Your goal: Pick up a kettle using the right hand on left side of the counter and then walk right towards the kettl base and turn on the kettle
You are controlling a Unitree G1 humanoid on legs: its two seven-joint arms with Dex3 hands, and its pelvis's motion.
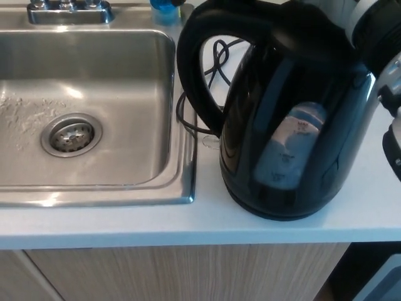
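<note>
Though fingers hidden, right hand (pixel 376 37) against kettle (pixel 288 125) by sink (pixel 182 182).

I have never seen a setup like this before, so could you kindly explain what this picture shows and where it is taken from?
This is a view from a camera on a humanoid robot's head, looking down at a kitchen counter. A black electric kettle stands on the counter, its handle towards the steel sink on the left. A black cord loops behind it. At the sink's back edge sit a tap base and something blue. The white and black parts at the right edge are the robot's right arm; its hand cannot be made out clearly. The left hand is out of view.
</note>
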